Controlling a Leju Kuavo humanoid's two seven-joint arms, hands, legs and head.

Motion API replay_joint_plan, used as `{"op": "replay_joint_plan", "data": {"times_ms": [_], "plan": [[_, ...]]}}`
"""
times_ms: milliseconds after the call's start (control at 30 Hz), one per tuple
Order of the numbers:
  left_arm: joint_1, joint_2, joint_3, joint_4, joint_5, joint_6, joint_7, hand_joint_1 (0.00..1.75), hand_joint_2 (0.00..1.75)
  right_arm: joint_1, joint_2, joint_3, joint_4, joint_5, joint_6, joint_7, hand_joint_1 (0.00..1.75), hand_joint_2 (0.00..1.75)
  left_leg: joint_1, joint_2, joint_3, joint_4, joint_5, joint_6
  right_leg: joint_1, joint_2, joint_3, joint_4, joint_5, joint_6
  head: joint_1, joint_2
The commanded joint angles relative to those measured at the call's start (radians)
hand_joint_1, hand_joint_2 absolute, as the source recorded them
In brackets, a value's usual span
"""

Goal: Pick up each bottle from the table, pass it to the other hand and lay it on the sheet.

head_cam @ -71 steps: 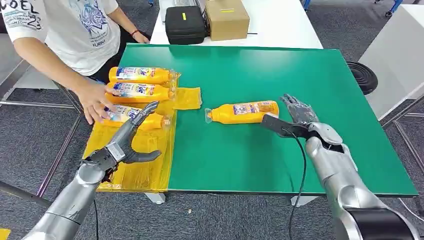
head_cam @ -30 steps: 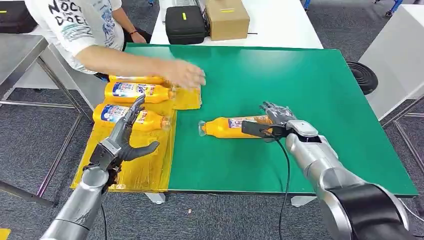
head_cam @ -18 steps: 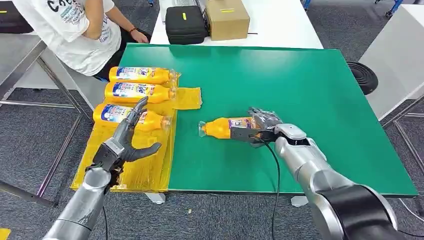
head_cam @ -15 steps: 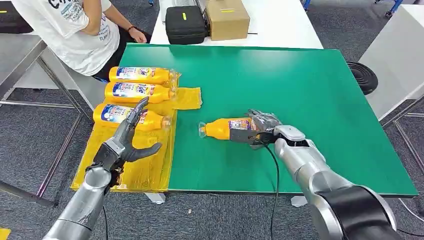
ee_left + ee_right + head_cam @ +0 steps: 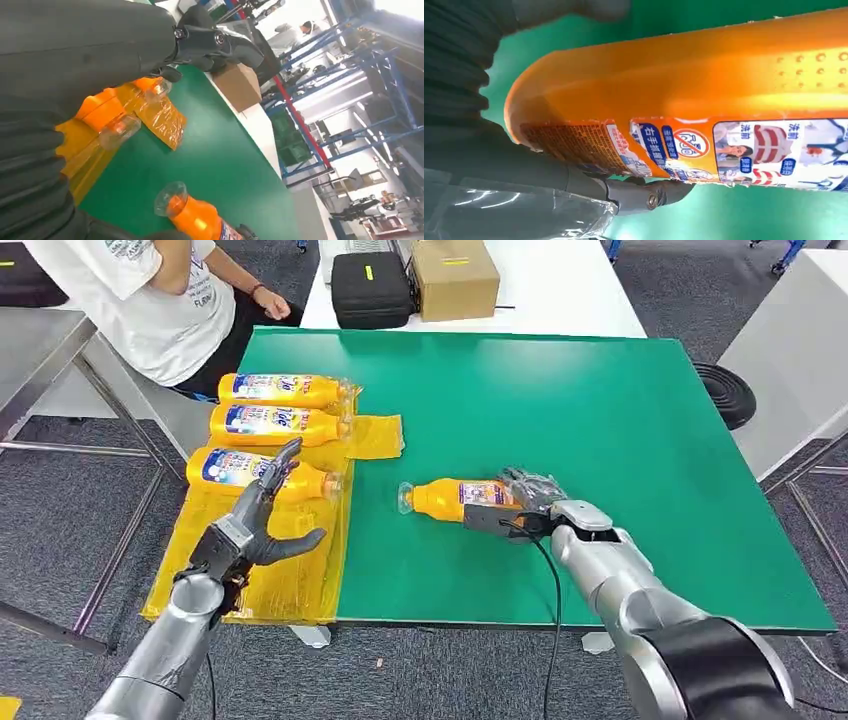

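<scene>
While the left hand (image 5: 243, 530) hovers spread above the sheet (image 5: 290, 580), the right hand (image 5: 520, 502) grips the bottle (image 5: 450, 497).

On the table (image 5: 620, 400), the sheet (image 5: 290, 570) lies along the 9 o'clock edge. Three bottles (image 5: 270, 422) lie on it side by side, caps toward 3 o'clock. A fourth bottle (image 5: 455, 499) lies on the bare table just at 3 o'clock of the sheet, about midway between the 12 and 6 o'clock edges. Beyond the 12 o'clock edge sit a case (image 5: 370, 285) and, beside it at 3 o'clock, a box (image 5: 452, 276).
</scene>
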Motion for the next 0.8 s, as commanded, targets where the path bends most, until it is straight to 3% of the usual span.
{"op": "replay_joint_plan", "data": {"times_ms": [33, 67, 100, 467, 667, 700, 733, 800], "plan": [[-0.067, -0.01, -0.005, 0.115, 0.0, -0.005, -0.001, 0.0, 1.75, 0.011, -0.02, 0.006, 0.066, -0.001, 0.017, 0.003, 1.41, 1.75, 0.001, -0.002, 0.003, -0.001, -0.001, 0.0, 0.001, -0.003, 0.005, -0.001, -0.001, -0.002, 0.0, 0.0], [-0.067, -0.01, -0.005, 0.115, 0.0, -0.005, -0.001, 0.0, 1.75, 0.011, -0.02, 0.006, 0.066, -0.001, 0.017, 0.003, 1.41, 1.75, 0.001, -0.001, 0.003, -0.001, 0.0, 0.0, 0.001, -0.002, 0.003, -0.001, -0.001, -0.002, 0.0, 0.0], [-0.067, -0.01, -0.005, 0.117, 0.0, -0.006, -0.002, 0.0, 1.75, 0.009, -0.018, 0.003, 0.066, -0.005, 0.022, 0.002, 1.75, 1.75, 0.001, -0.002, 0.005, -0.001, -0.001, 0.0, 0.001, -0.003, 0.006, -0.001, -0.002, -0.003, 0.0, 0.0], [-0.095, -0.016, -0.024, 0.138, 0.009, -0.009, -0.006, 0.0, 1.75, 0.018, 0.005, -0.009, 0.052, -0.029, 0.058, -0.076, 1.75, 1.75, 0.001, -0.001, 0.006, -0.001, -0.001, -0.001, 0.002, -0.003, 0.007, -0.001, -0.002, -0.003, 0.0, 0.0], [-0.04, -0.014, 0.02, 0.093, 0.092, -0.028, 0.002, 0.0, 1.75, 0.074, 0.042, -0.143, -0.013, -0.199, -0.137, -0.268, 1.75, 1.75, 0.001, 0.001, 0.005, -0.001, -0.001, 0.0, 0.001, 0.0, 0.005, -0.001, -0.001, -0.002, 0.0, 0.0], [-0.017, -0.018, 0.044, 0.073, 0.144, -0.049, 0.011, 0.0, 1.75, 0.101, 0.064, -0.209, -0.052, -0.285, -0.248, -0.358, 1.75, 1.75, 0.001, 0.002, 0.007, -0.001, -0.002, -0.001, 0.002, 0.0, 0.007, -0.002, -0.001, -0.003, 0.0, 0.0], [-0.008, -0.02, 0.052, 0.065, 0.159, -0.054, 0.014, 0.0, 1.75, 0.116, 0.077, -0.238, -0.072, -0.325, -0.28, -0.391, 1.75, 1.75, 0.001, 0.002, 0.006, -0.002, -0.001, -0.001, 0.001, 0.001, 0.006, -0.002, -0.001, -0.002, 0.0, 0.0], [-0.005, -0.02, 0.051, 0.064, 0.159, -0.054, 0.014, 0.0, 1.75, 0.119, 0.08, -0.237, -0.073, -0.325, -0.283, -0.392, 1.75, 1.75, 0.001, 0.004, 0.007, -0.001, -0.003, -0.001, 0.002, 0.003, 0.006, -0.001, -0.001, -0.003, 0.0, 0.0]]}}
